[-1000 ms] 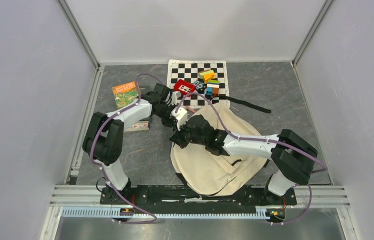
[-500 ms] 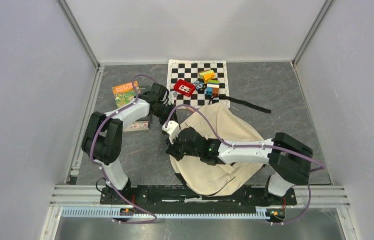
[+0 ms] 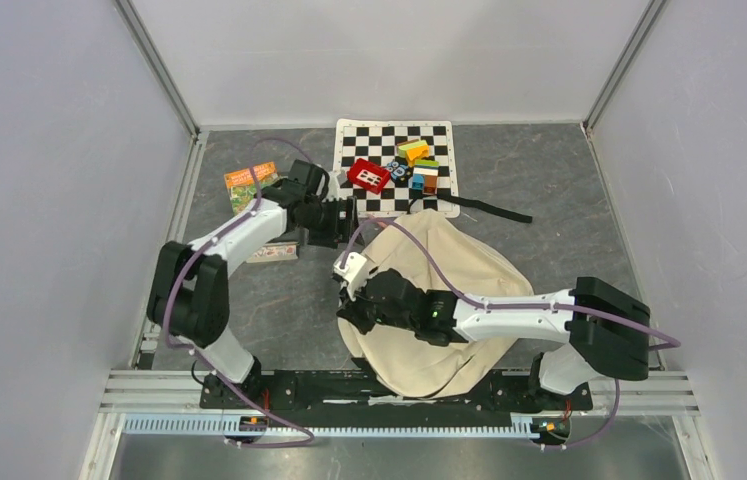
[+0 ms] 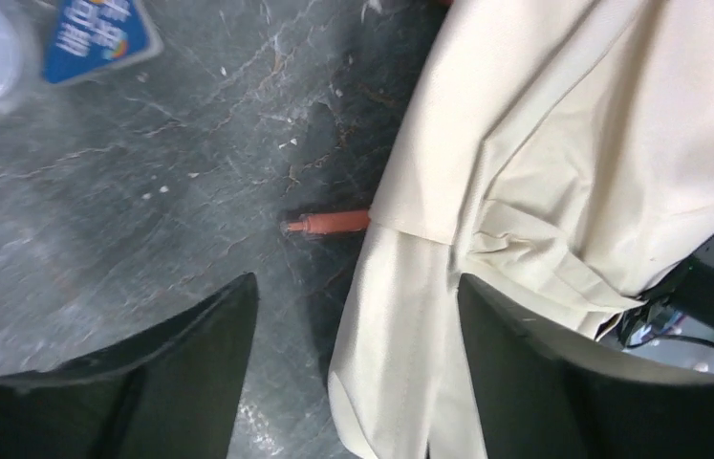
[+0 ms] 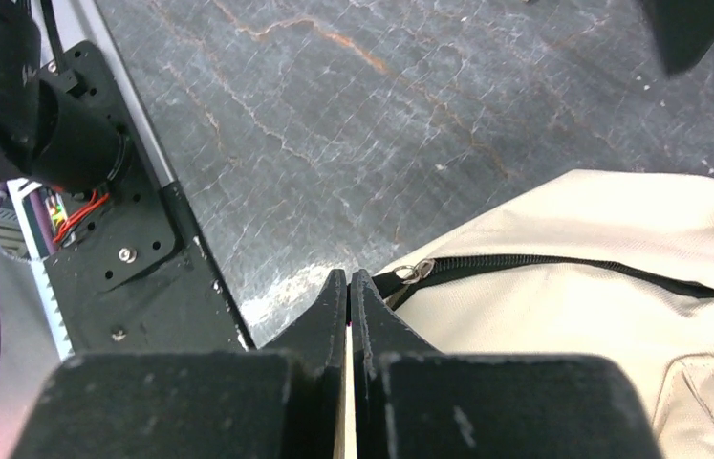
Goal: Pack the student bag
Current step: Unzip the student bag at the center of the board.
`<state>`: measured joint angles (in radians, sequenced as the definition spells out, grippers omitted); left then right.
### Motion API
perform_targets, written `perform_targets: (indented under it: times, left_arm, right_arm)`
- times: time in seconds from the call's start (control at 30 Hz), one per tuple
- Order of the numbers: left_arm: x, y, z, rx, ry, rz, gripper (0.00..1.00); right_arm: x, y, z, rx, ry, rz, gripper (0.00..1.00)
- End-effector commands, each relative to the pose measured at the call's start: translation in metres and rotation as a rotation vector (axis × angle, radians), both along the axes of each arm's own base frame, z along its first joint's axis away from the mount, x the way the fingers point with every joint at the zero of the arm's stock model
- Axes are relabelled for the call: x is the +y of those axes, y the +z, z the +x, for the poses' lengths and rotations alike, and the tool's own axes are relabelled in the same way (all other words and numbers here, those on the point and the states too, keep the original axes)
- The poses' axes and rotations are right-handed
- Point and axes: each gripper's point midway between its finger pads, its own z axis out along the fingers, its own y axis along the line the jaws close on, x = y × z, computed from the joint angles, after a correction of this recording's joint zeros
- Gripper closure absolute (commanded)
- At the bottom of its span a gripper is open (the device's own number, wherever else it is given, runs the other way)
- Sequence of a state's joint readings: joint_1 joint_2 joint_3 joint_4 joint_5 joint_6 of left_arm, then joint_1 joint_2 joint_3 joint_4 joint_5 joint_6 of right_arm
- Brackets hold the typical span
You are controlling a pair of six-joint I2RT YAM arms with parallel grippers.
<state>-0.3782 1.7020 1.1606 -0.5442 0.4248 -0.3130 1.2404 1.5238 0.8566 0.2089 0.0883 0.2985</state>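
On the grey tabletop (image 3: 549, 180), the cream student bag (image 3: 459, 265) lies flat at the near middle. The left pincer (image 4: 353, 287) stands wide above the bag's edge, where a thin orange stick (image 4: 329, 223) pokes out from under the cloth. The right pincer (image 5: 348, 277) is pressed closed, its tips just beside the zip's metal pull (image 5: 417, 273).

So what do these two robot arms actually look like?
Both the left arm and right arm have white tube-like links between chunky black joints. A thin purple cable loops loosely along each. The fingers are black, flat wedge shapes. A small green light glows on the right arm.
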Motion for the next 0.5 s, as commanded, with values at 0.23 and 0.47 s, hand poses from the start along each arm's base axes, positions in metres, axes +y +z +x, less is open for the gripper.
perform_targets:
  times: [0.23,0.47]
  left_arm:
    - [0.034,0.034,-0.065,-0.089,0.009,0.038,0.07]
    - [0.029,0.010,-0.103,0.019,-0.047,0.015,0.07]
  right_arm:
    - [0.006,0.036,0.002,-0.081,0.006,0.078,1.00]
    - [0.010,0.037,0.004,-0.073,-0.004,0.103,1.00]
